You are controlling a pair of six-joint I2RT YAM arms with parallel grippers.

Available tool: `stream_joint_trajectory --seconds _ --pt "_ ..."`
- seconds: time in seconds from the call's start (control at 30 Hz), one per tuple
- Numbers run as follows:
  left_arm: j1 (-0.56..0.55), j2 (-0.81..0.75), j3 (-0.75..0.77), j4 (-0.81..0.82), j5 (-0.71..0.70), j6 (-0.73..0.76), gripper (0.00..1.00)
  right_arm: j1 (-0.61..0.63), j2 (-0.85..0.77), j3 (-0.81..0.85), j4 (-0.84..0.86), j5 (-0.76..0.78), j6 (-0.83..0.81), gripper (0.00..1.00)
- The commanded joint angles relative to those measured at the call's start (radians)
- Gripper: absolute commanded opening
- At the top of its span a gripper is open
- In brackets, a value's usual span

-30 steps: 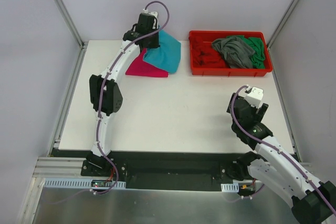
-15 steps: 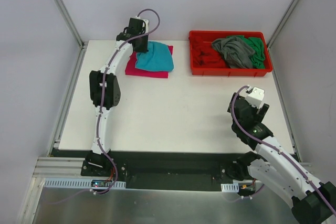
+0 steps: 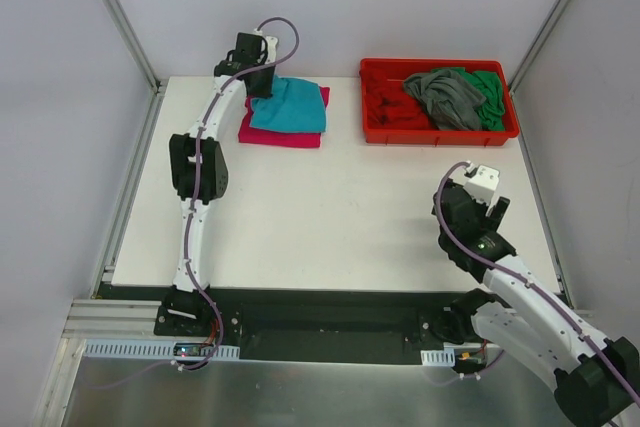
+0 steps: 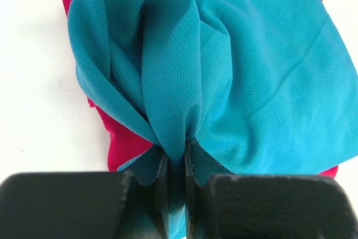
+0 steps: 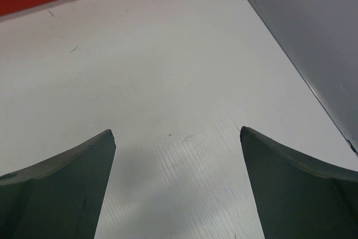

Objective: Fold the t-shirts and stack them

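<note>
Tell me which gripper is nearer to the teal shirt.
Left. The left gripper is shut on a fold of the teal shirt, at its far left corner. The right gripper hangs open over bare table, far from it on the right side.

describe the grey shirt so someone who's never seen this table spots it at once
Start at the white table and go to the red tray at its far right corner. The grey shirt is the crumpled heap in the tray's middle, lying against the green shirt. It is the only dull, colourless cloth there.
</note>
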Motion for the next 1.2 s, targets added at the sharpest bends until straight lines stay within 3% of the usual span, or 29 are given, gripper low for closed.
stream_joint_trajectory --seconds 0.0,0.03,0.1,0.17,0.2,0.23,0.27,0.3,0.37,0.5,0.67,0.83,0.93,1.07,1.17 --pt "0.019 0.015 0.047 0.019 0.011 0.049 0.10 -0.004 0.019 0.016 0.011 0.035 0.013 0.96" --pt "0.019 0.018 0.045 0.019 0.008 0.051 0.22 -0.004 0.022 0.018 0.011 0.035 0.013 0.96" --pt "0.019 0.032 0.045 0.022 -0.028 0.052 0.32 -0.005 0.031 0.021 0.010 0.035 0.011 0.96" --pt "0.019 0.056 0.062 0.039 -0.152 0.048 0.16 -0.007 0.039 0.025 0.004 0.035 0.009 0.96" --pt "0.019 0.072 0.084 0.042 -0.226 0.054 0.14 -0.005 0.042 0.030 -0.002 0.035 0.008 0.96" --pt "0.019 0.087 0.097 0.042 -0.281 0.069 0.14 -0.005 0.043 0.033 -0.012 0.036 0.011 0.96" --pt "0.018 0.092 0.105 0.044 -0.321 0.084 0.22 -0.005 0.042 0.035 -0.018 0.033 0.016 0.96" --pt "0.019 0.090 0.099 0.044 -0.349 0.094 0.43 -0.005 0.042 0.035 -0.019 0.032 0.019 0.96" --pt "0.019 0.072 0.084 0.045 -0.386 0.092 0.99 -0.004 0.040 0.036 -0.019 0.029 0.020 0.96" --pt "0.019 -0.009 0.050 0.045 -0.441 0.017 0.99 -0.007 0.036 0.048 -0.025 0.013 0.016 0.96" --pt "0.015 -0.216 -0.086 0.045 -0.311 -0.106 0.99 -0.007 0.019 0.071 -0.085 0.002 0.039 0.96" --pt "0.013 -0.494 -0.316 0.048 -0.087 -0.268 0.99 -0.007 -0.044 0.081 -0.151 0.007 0.092 0.96" --pt "-0.007 -0.665 -0.508 0.062 0.000 -0.363 0.99 -0.007 -0.127 0.061 -0.159 -0.004 0.120 0.96" --pt "-0.111 -0.964 -0.932 0.149 -0.152 -0.449 0.99 -0.005 -0.225 0.023 -0.153 -0.039 0.112 0.96" --pt "-0.221 -1.254 -1.280 0.323 -0.248 -0.486 0.99 -0.007 -0.268 0.006 -0.131 -0.057 0.089 0.96"
